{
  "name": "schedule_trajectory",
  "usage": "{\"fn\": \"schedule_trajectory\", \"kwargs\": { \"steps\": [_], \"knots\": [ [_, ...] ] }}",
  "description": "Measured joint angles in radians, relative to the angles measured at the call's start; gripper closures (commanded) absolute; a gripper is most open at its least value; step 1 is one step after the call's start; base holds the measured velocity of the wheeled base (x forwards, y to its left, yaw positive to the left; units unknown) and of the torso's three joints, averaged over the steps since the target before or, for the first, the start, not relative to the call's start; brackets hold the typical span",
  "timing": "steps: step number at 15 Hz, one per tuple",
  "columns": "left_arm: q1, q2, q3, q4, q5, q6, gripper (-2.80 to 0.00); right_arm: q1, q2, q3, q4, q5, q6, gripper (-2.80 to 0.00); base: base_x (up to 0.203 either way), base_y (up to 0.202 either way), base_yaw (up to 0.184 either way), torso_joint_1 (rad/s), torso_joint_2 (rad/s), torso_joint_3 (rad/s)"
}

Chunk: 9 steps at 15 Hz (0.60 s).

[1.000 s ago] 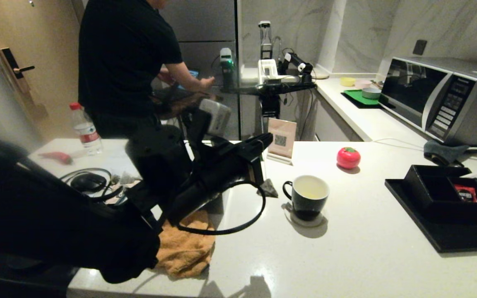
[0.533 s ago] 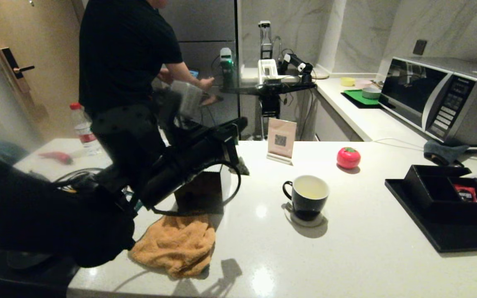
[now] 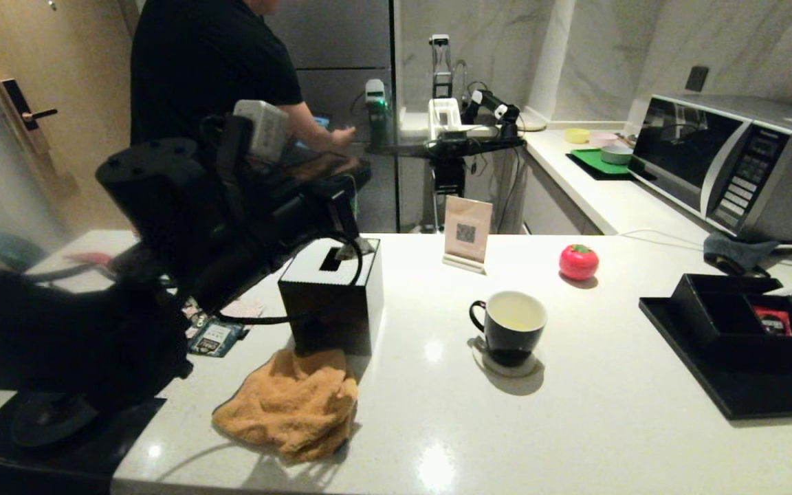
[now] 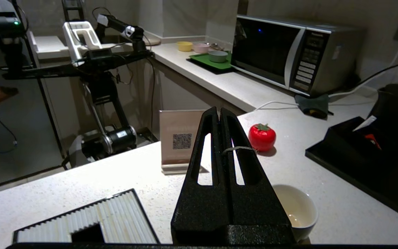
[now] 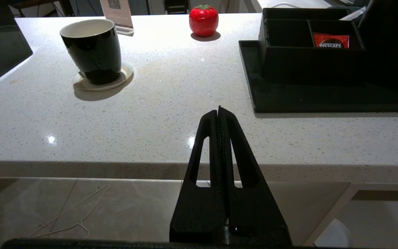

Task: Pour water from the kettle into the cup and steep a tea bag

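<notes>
Cup [image 3: 509, 327] upright, handle toward robot's left.

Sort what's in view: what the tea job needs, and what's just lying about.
Job: cup; kettle; tea bag, hanging by its string from the shut left gripper.

Lying about: tissue box, orange cloth, red tomato-shaped thing, sign card, microwave, tray, red sachet. Right gripper: parked, shut.
</notes>
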Motion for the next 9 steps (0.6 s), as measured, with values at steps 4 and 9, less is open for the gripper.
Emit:
{"fn": "schedule_trajectory", "kwargs": {
  "steps": [4, 9],
  "knots": [
    [0.053, -0.007, -0.016, 0.018, -0.008, 0.001, 0.0, 0.0, 0.0, 0.0, 0.0, 0.0, 0.0, 0.0, 0.0, 0.0, 0.0, 0.0, 0.0, 0.0],
    [0.12, -0.009, -0.017, 0.039, -0.009, 0.001, 0.0, 0.0, 0.0, 0.0, 0.0, 0.0, 0.0, 0.0, 0.0, 0.0, 0.0, 0.0, 0.0, 0.0]
  ]
}}
